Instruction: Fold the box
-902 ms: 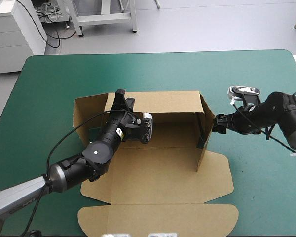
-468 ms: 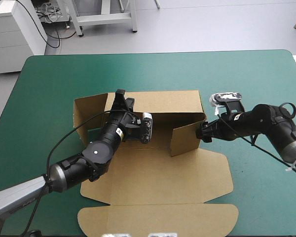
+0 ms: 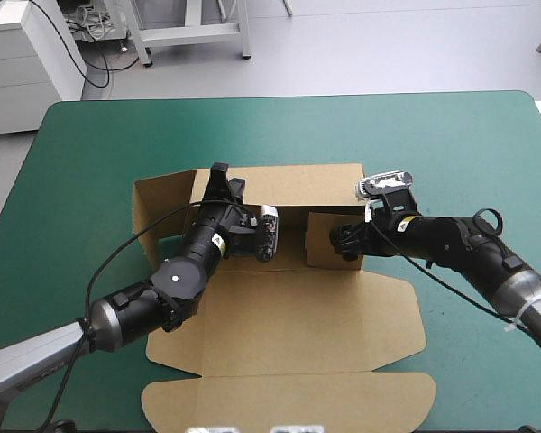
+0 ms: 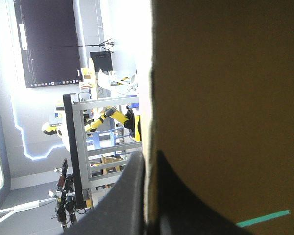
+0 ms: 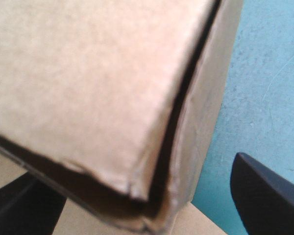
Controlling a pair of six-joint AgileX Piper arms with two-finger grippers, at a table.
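The brown box (image 3: 288, 316) lies on the teal-green table with its back wall (image 3: 288, 185) raised and its lid panel (image 3: 288, 401) flat near the front edge. My left gripper (image 3: 219, 176) is shut on the back wall's top edge; in the left wrist view the board (image 4: 225, 98) runs between the nearly closed left gripper (image 4: 147, 161). My right gripper (image 3: 341, 242) presses the right side flap (image 3: 323, 236), which is folded inward and stands before the back wall. In the right wrist view the open right gripper (image 5: 137, 169) has its fingers on either side of the folded corner (image 5: 112, 98).
The box's left side flap (image 3: 160, 203) stands half raised beside my left arm. Bare teal-green cover (image 3: 469, 144) shows beyond and to the right of the box. A white cabinet (image 3: 22, 63) stands off the table's far left corner.
My right gripper has moved left into the box, swinging the right side flap from upright at the box's right end inward toward the back wall. The left arm has not moved.
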